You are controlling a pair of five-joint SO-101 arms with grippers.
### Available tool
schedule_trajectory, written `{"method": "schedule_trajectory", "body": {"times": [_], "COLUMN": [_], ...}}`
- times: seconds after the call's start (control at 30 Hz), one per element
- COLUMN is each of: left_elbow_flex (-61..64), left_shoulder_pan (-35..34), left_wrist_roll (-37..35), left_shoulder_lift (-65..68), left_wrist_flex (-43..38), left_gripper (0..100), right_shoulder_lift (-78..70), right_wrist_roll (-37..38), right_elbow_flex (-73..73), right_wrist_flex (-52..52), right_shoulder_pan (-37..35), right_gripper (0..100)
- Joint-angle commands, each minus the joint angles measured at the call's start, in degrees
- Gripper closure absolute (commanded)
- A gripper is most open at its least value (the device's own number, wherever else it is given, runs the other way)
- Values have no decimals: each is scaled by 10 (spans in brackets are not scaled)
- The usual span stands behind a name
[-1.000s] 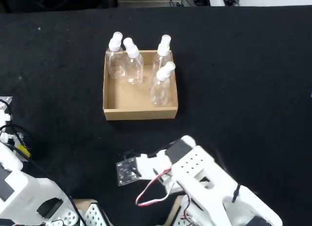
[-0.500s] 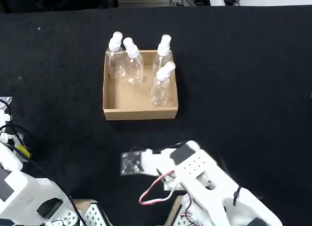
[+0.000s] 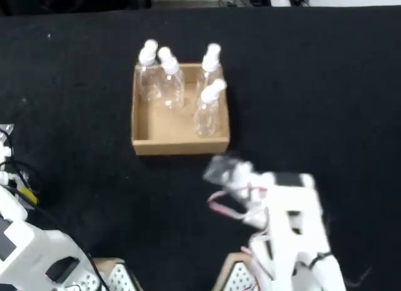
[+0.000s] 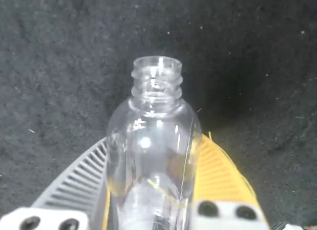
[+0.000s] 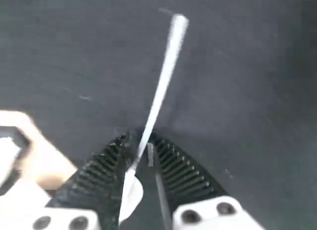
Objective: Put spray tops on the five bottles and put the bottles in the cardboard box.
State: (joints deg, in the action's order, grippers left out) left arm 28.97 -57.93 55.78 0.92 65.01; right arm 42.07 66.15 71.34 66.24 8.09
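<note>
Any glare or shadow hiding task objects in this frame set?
Left wrist view: small highlights on the clear bottle, neck threads readable. Right wrist view: spray top bright against the dark cloth, no glare. High view: cardboard box evenly lit, no hard shadows.

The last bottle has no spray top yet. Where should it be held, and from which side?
Grip the bottle by its round body, from the sides, as the left gripper does: that leaves the open threaded neck free for the spray top.

The clear round plastic bottle (image 4: 153, 155) is glossy and smooth, the black table cloth (image 3: 326, 84) matt and fuzzy, the brown cardboard box (image 3: 180, 146) dull.
</note>
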Motion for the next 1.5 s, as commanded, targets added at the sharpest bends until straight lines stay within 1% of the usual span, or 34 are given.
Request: {"method": "schedule_trajectory", "body": {"times": [0.0,0.17,0.27,0.33,0.4,0.43,0.53,0.6,0.7,0.8,0.87,0.9,0.97,1.1,1.17,1.27,1.37,1.47], "left_elbow_flex": [-15,-15,-18,-20,-20,-19,-15,-16,-14,13,38,55,90,148,168,183,198,225], "left_shoulder_pan": [-7,-2,-2,-2,-2,-1,0,6,16,29,37,43,56,97,126,172,207,232], "left_wrist_roll": [-6,-6,-6,-7,-7,-7,-8,-8,-9,-48,-74,-85,-122,-209,-245,-306,-356,-393], "left_shoulder_lift": [-34,-34,-34,-35,-36,-40,-67,-96,-144,-194,-230,-249,-286,-353,-382,-418,-452,-487], "left_wrist_flex": [8,8,8,8,9,9,38,73,106,105,93,83,63,51,51,54,54,51], "left_gripper": [970,970,970,970,970,970,970,970,970,970,970,970,970,970,971,971,971,971], "right_shoulder_lift": [-8,-9,-9,-9,-9,-9,-9,-9,-9,-9,-9,-9,-9,-9,-9,-9,-9,-9], "right_wrist_roll": [14,11,7,-25,-69,-89,-155,-194,-229,-196,-157,-135,-93,-14,9,11,11,2], "right_elbow_flex": [-76,-93,-93,-95,-104,-110,-135,-158,-211,-235,-225,-213,-185,-102,-61,-36,-36,-46], "right_wrist_flex": [-18,-99,-142,-163,-170,-165,-148,-135,-100,-16,49,62,41,-91,-127,-148,-147,-153], "right_shoulder_pan": [138,284,347,376,392,396,396,396,401,412,416,421,446,507,520,527,555,599], "right_gripper": [988,988,988,983,972,943,803,743,761,784,791,793,793,790,791,793,794,794]}}
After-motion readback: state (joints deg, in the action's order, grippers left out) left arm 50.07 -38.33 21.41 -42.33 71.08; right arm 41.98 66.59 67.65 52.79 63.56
